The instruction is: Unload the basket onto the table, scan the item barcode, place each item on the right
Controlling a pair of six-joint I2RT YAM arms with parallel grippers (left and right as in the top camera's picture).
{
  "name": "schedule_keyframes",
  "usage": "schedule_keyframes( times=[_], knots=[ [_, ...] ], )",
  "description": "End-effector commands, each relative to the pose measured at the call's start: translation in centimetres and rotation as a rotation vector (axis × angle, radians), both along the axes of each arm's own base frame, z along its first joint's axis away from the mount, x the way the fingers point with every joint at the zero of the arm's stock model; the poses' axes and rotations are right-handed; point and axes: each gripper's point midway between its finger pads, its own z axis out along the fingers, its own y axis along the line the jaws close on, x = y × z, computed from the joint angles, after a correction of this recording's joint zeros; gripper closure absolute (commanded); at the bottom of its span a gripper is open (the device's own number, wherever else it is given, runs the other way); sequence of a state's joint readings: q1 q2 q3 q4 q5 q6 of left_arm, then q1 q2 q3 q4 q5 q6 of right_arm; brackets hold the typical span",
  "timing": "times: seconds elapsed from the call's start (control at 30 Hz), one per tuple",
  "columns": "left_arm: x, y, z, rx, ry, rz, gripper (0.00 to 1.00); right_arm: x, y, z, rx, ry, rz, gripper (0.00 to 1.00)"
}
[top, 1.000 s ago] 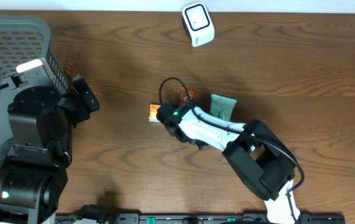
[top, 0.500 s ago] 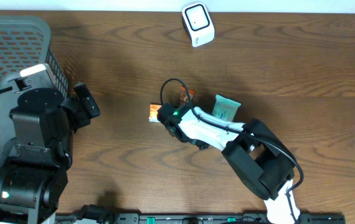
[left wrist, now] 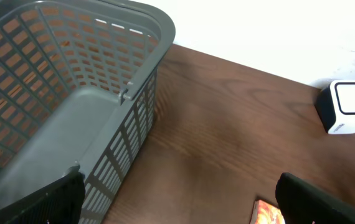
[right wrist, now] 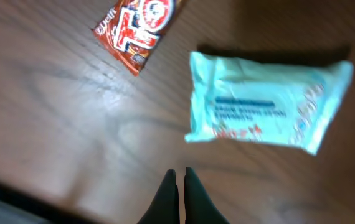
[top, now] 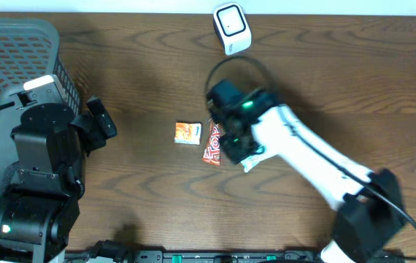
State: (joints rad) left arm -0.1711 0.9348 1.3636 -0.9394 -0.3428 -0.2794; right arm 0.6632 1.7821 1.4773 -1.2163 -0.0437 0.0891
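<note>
The right jaws are shut and empty above the table (right wrist: 59, 124). The pale-blue wipes pack (right wrist: 268, 109) lies flat just ahead, with a red sachet (right wrist: 140, 28) near it. The left jaws gape wide by the grey basket (left wrist: 71, 74). The scanner (top: 232, 28) sits at the far edge.

table (top: 135, 58): dark wood grain | wall (left wrist: 258, 25): plain white

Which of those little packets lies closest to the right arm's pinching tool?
The pale turquoise soft pack, just ahead of the shut right tool. The red sachet lies farther off and is smaller.
</note>
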Motion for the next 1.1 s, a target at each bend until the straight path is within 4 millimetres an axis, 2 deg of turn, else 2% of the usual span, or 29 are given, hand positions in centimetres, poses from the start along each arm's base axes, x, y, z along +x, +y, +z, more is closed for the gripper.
schedule_keyframes(
  times=[0.0,0.07,0.1,0.2,0.27,0.33,0.43,0.53,0.73,1.07],
  knots=[
    [-0.1,0.3,0.3,0.018,-0.001,0.004,0.02,0.1,-0.6,1.0,0.088,0.058,-0.055,0.74],
    [-0.1,0.3,0.3,0.018,-0.001,0.004,0.02,0.3,-1.5,0.6,0.076,0.075,-0.075,0.29],
    [-0.1,0.3,0.3,0.018,-0.001,0.004,0.02,0.2,-1.4,0.6,0.098,0.099,-0.098,0.2],
    [-0.1,0.3,0.3,0.018,-0.001,0.004,0.02,0.8,-1.2,0.9,0.205,0.147,-0.167,0.13],
    [-0.1,0.3,0.3,0.018,-0.001,0.004,0.02,1.9,-1.8,1.2,0.273,0.159,-0.206,0.11],
    [-0.1,0.3,0.3,0.018,-0.001,0.004,0.02,3.0,-2.8,1.9,0.37,0.161,-0.182,0.01],
    [-0.1,0.3,0.3,0.018,-0.001,0.004,0.02,4.5,-4.7,2.4,0.491,0.154,-0.145,0.01],
    [-0.1,0.3,0.3,0.018,-0.001,0.004,0.02,5.9,-7.1,1.6,0.535,0.179,-0.23,0.02],
    [-0.1,0.3,0.3,0.018,-0.001,0.004,0.02,7.7,-10.2,-1.2,0.552,0.183,-0.247,0.01],
    [-0.1,0.3,0.3,0.018,-0.001,0.004,0.02,7.5,-10.8,-5.1,0.59,0.265,-0.199,0.03]
  ],
)
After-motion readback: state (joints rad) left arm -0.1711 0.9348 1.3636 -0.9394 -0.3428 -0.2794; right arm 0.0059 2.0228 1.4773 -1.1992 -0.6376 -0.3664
